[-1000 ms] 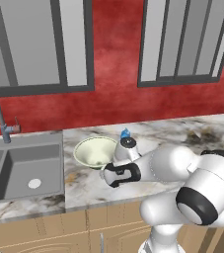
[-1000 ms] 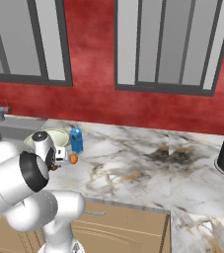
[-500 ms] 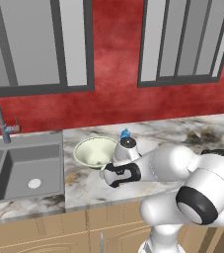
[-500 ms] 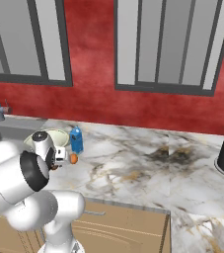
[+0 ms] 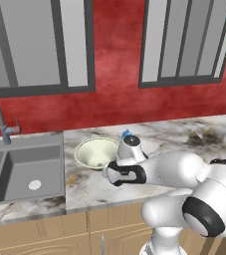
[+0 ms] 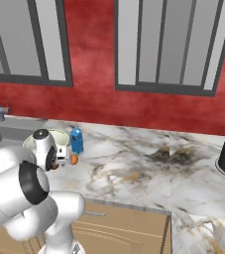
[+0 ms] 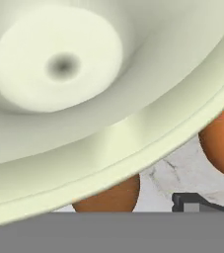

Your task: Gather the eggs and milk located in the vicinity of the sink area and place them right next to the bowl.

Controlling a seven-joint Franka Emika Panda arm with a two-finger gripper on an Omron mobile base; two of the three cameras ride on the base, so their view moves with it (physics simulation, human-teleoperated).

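Legible text, labels, brands, numbers, signs: none showing in any view. The milk carton (image 6: 76, 141), standing at left of centre in the right base view, is showing a plain blue face with no readable print. The bowl (image 5: 95, 152) and the counter (image 6: 148, 168) are carrying no markings.

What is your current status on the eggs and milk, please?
Gripper low beside bowl, grip state unclear. Milk upright next to bowl. Two orange-looking eggs at bowl's rim. Nothing blocking.
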